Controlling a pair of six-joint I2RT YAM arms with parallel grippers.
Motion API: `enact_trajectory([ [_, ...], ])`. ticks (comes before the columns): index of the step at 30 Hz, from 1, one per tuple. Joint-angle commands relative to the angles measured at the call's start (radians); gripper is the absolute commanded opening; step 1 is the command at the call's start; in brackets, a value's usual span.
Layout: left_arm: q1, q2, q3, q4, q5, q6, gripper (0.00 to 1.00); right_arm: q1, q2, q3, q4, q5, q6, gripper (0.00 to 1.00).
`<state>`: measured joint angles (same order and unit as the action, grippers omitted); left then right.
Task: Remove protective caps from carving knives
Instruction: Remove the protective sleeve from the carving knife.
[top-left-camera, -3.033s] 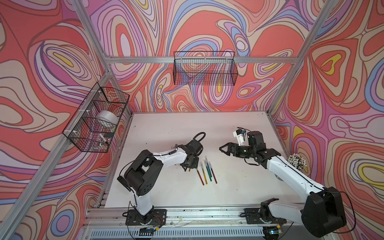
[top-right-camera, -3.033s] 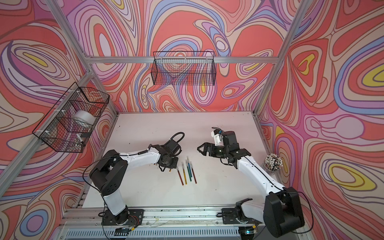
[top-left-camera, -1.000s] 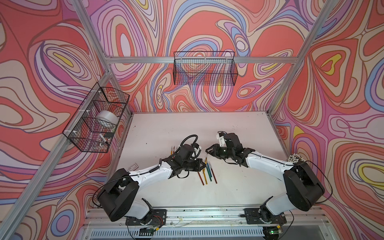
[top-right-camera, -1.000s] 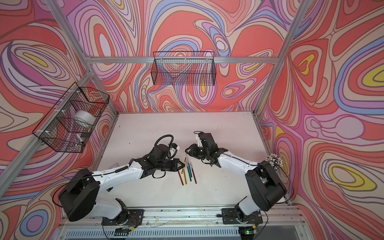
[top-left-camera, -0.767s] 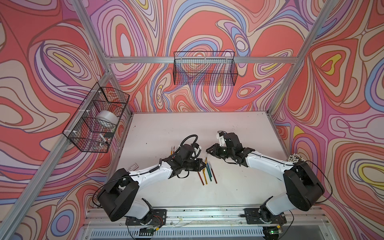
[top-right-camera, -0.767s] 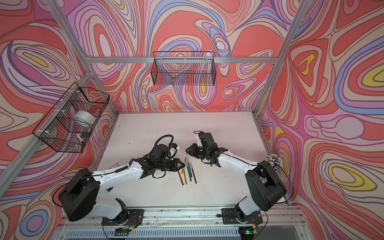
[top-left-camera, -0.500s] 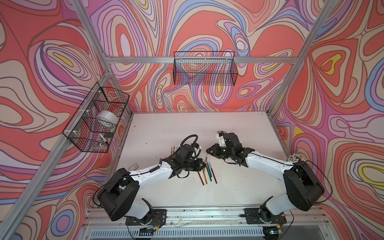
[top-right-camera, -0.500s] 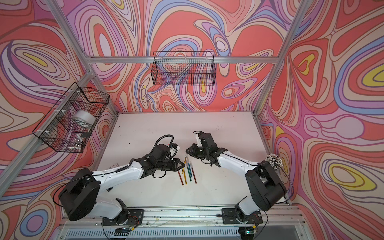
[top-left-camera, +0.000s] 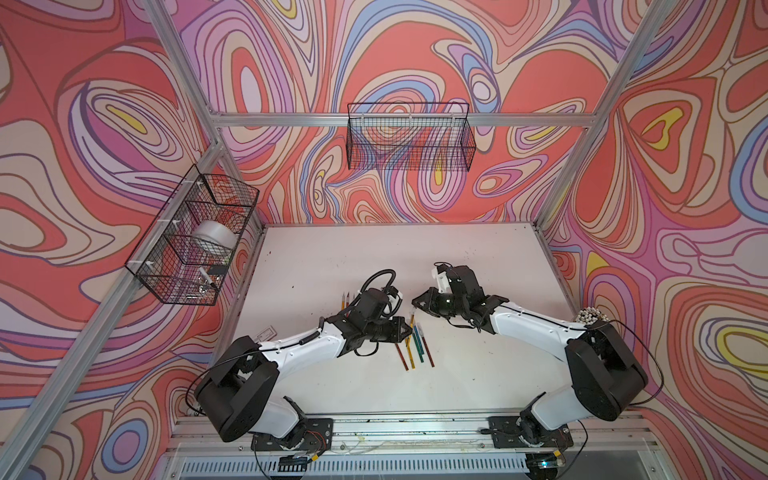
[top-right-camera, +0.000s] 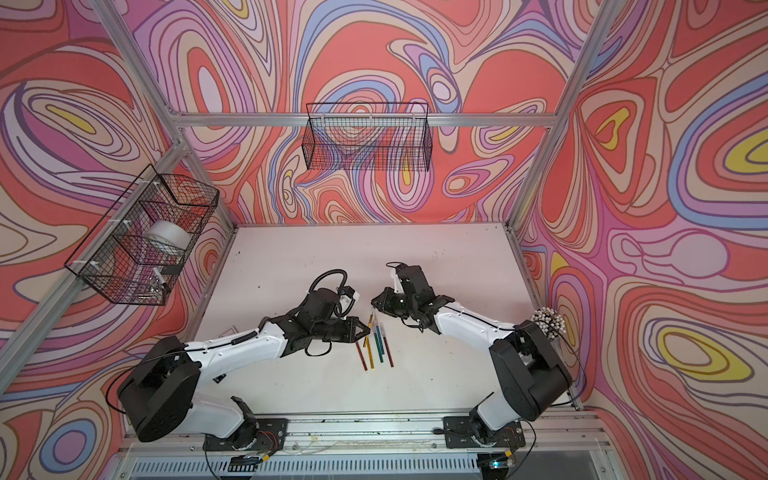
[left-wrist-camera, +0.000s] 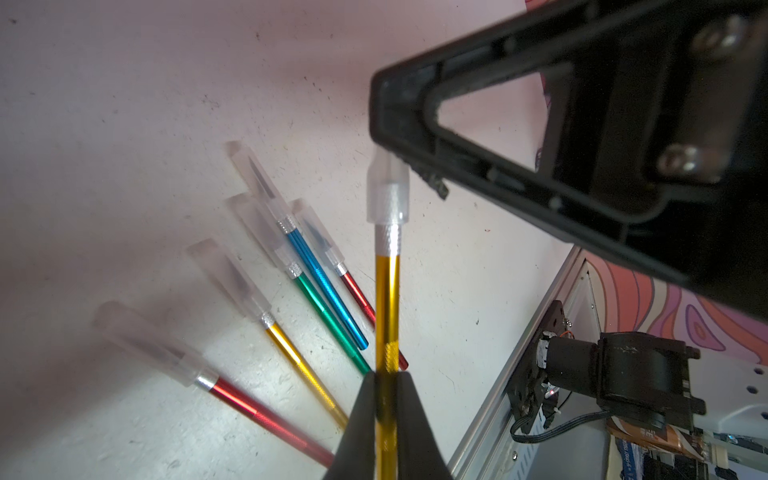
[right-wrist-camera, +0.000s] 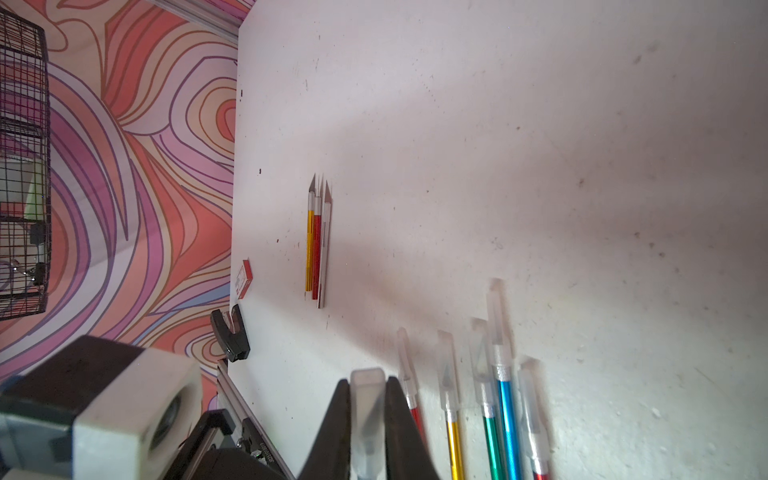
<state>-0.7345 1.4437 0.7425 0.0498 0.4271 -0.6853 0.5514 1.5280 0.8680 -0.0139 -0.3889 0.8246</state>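
Left jaws closed on the handle of a gold knife (left-wrist-camera: 387, 299), held above the bench (left-wrist-camera: 124, 104). Right jaws clamped on its cloudy cap (right-wrist-camera: 368, 399), which is seated over the blade. Just beneath, we count five capped knives (left-wrist-camera: 324, 283) fanned on the bench: red, gold, green, blue, red. Well apart, toward the back-left, three bare knives (right-wrist-camera: 316, 245) lie side by side, touching.

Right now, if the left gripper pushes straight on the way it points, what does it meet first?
Likely the right gripper, shut on the translucent plastic cap of the gold-handled carving knife that the left gripper holds; depth is unclear.
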Motion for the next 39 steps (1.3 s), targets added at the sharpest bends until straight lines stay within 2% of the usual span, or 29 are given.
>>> enact_trajectory([
  [1, -0.007, 0.022, 0.007, 0.000, 0.007, -0.002, 0.18, 0.005, 0.005, 0.026, -0.001, 0.000, -0.004, 0.10],
  [5, -0.008, 0.035, 0.009, -0.001, 0.014, -0.002, 0.25, 0.007, 0.002, 0.031, -0.005, -0.001, -0.007, 0.09],
  [8, -0.008, 0.039, 0.009, 0.006, 0.023, -0.004, 0.26, 0.007, 0.003, 0.033, -0.006, -0.003, -0.010, 0.09],
  [17, -0.008, 0.043, 0.017, 0.005, 0.029, -0.002, 0.09, 0.006, 0.007, 0.031, -0.006, -0.005, -0.010, 0.11],
  [21, -0.007, 0.040, 0.015, 0.015, 0.032, -0.001, 0.06, 0.006, 0.011, 0.031, -0.003, -0.011, -0.010, 0.21],
  [27, -0.008, 0.029, 0.007, 0.017, 0.028, 0.003, 0.05, 0.006, 0.017, 0.028, 0.007, -0.020, -0.005, 0.27],
  [34, -0.008, 0.024, 0.001, 0.022, 0.028, 0.000, 0.04, 0.006, 0.021, 0.025, 0.013, -0.027, -0.002, 0.25],
  [39, -0.007, 0.026, 0.009, 0.020, 0.028, 0.002, 0.04, 0.006, 0.022, 0.023, 0.013, -0.019, 0.000, 0.17],
])
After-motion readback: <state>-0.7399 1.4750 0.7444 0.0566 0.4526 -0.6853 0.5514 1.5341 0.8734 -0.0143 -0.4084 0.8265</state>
